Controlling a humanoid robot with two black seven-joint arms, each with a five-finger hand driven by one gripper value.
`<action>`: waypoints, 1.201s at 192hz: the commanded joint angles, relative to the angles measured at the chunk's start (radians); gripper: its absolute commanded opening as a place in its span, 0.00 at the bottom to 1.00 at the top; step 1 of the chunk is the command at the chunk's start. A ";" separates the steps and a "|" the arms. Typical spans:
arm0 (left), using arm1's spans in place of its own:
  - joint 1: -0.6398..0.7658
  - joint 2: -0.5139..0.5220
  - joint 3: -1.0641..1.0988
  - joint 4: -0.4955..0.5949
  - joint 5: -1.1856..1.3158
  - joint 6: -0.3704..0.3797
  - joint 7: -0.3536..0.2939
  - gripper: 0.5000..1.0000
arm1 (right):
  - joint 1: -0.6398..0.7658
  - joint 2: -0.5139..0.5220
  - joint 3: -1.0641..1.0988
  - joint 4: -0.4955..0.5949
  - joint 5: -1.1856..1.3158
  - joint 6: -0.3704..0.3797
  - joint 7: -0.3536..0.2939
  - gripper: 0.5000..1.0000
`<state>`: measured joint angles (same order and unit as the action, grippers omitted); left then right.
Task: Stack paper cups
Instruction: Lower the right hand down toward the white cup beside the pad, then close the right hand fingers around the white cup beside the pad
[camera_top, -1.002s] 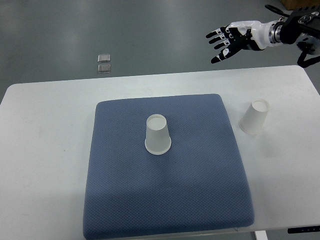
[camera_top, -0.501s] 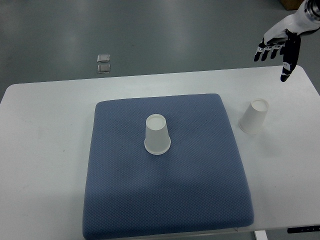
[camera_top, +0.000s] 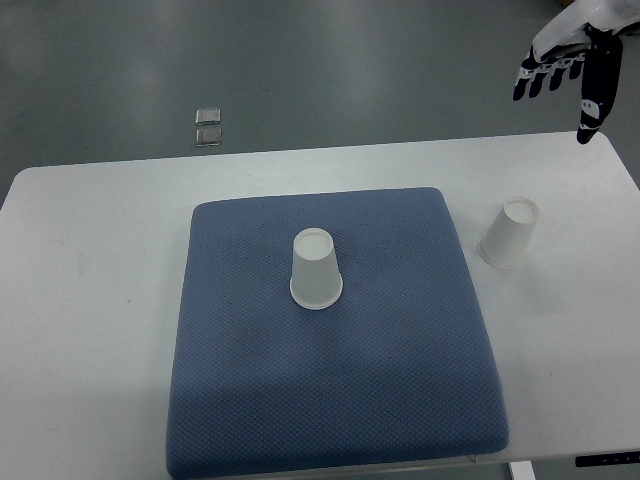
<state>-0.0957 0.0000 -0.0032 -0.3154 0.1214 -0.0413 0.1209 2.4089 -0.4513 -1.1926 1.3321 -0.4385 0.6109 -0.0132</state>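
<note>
A white table (camera_top: 90, 300) carries a blue mat (camera_top: 330, 400), with one paper cup (camera_top: 316, 269) standing upside down near the mat's middle. A second paper cup (camera_top: 509, 233), also upside down, stands on the bare tabletop just beside the mat's right edge, well apart from the first. The robot's right hand (camera_top: 567, 60) hangs at the top right corner above the table's far edge, fingers spread and pointing down, holding nothing. Two small clear squares (camera_top: 208, 127) lie on the grey floor beyond the table.
</note>
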 joint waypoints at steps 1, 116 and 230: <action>0.002 0.000 0.000 0.006 0.000 0.000 0.000 1.00 | -0.056 0.010 0.002 -0.022 -0.003 0.000 0.001 0.85; 0.030 0.000 -0.001 0.012 -0.002 0.001 0.002 1.00 | -0.524 0.080 0.018 -0.266 -0.009 -0.301 0.001 0.84; 0.040 0.000 -0.005 0.015 -0.002 0.003 0.002 1.00 | -0.740 0.122 0.107 -0.402 0.001 -0.350 0.004 0.84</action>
<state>-0.0565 0.0000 -0.0069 -0.3017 0.1196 -0.0399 0.1229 1.6853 -0.3316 -1.1043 0.9436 -0.4367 0.2607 -0.0078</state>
